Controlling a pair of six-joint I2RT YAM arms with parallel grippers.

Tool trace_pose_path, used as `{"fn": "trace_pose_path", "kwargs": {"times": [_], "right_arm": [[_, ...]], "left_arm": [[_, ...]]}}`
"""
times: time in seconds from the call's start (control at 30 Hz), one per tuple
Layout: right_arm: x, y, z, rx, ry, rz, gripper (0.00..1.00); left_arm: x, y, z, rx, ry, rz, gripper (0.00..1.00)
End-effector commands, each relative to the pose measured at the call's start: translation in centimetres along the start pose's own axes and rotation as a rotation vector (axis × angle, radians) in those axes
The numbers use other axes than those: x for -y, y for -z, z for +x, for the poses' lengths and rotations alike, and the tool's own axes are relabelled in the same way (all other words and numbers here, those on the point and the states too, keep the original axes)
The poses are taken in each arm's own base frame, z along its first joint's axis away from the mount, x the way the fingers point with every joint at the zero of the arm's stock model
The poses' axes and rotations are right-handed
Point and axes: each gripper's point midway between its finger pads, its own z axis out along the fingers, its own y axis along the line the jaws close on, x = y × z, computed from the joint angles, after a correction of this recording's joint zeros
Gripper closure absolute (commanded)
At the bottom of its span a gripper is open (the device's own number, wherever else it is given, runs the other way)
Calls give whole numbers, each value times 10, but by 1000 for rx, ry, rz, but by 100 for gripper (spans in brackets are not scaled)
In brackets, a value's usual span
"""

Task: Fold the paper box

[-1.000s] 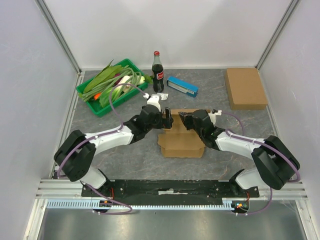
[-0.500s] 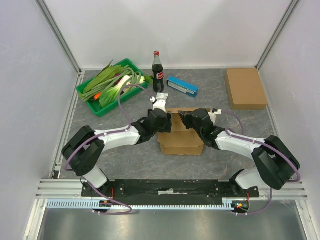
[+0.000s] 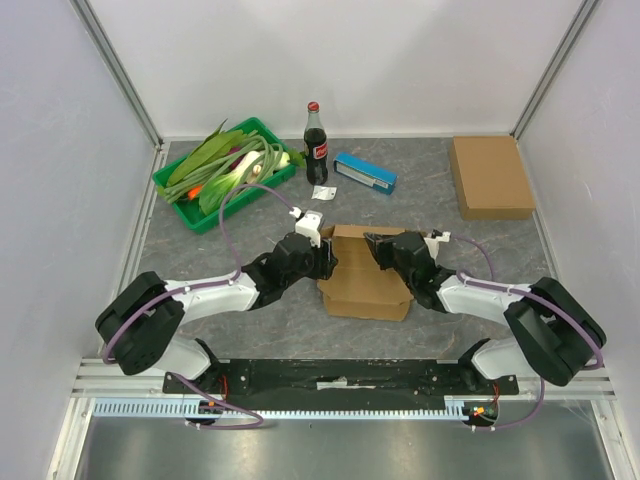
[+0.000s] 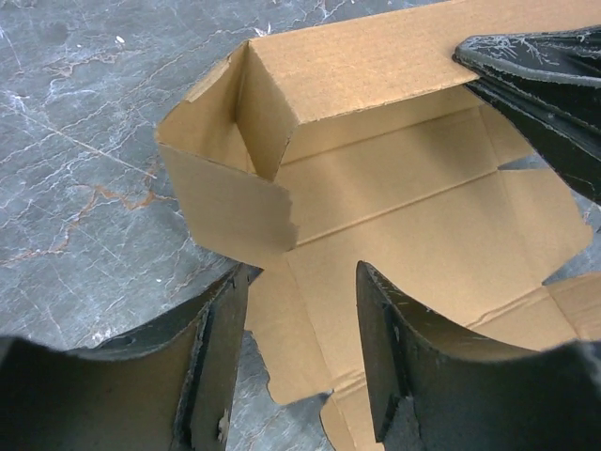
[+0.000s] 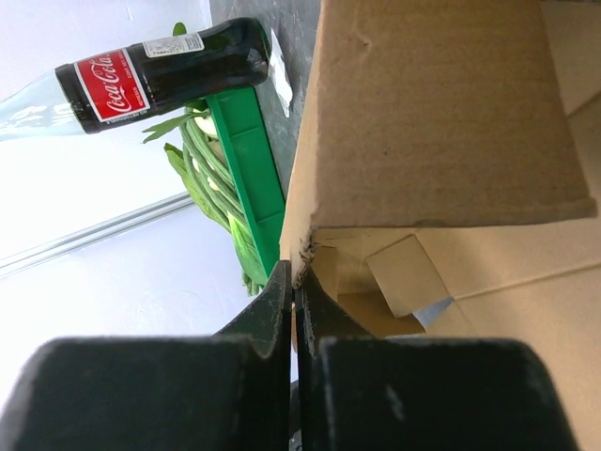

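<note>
The brown paper box [image 3: 365,285] lies half unfolded in the middle of the grey table. In the left wrist view the box [image 4: 394,207] shows its back wall and left side wall raised and its base flat. My left gripper [image 4: 300,348] stands open at the box's left side. Its fingers [image 4: 221,348] hover above a low flap without pinching it. In the top view the left gripper [image 3: 322,258] sits at the box's left edge. My right gripper [image 5: 300,282] is shut on the corner edge of the raised back wall of the box [image 5: 432,122]; in the top view the right gripper [image 3: 378,245] is at the box's back.
A green tray [image 3: 262,129] of leafy vegetables stands at the back left. A cola bottle [image 3: 315,145], a white scrap [image 3: 320,192] and a blue packet [image 3: 365,172] lie behind the box. A closed cardboard box [image 3: 490,177] sits at the back right.
My left gripper has moved down slightly beside the box's left side flap and its jaws have narrowed. The box has turned slightly. The right gripper has kept its hold on the back wall.
</note>
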Motion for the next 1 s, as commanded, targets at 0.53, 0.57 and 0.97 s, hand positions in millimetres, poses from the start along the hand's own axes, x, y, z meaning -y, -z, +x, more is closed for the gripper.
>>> {"fn": "trace_pose_path", "kwargs": {"times": [0.53, 0.57, 0.97], "right_arm": [[-19, 5, -7, -13, -48, -88, 100], [-18, 5, -7, -15, -48, -87, 100], [-16, 4, -6, -25, -51, -90, 100]], "left_arm": [[-66, 31, -56, 157, 281, 106, 44], [-70, 27, -54, 144, 299, 99, 48], [-53, -37, -42, 23, 275, 142, 65]]}}
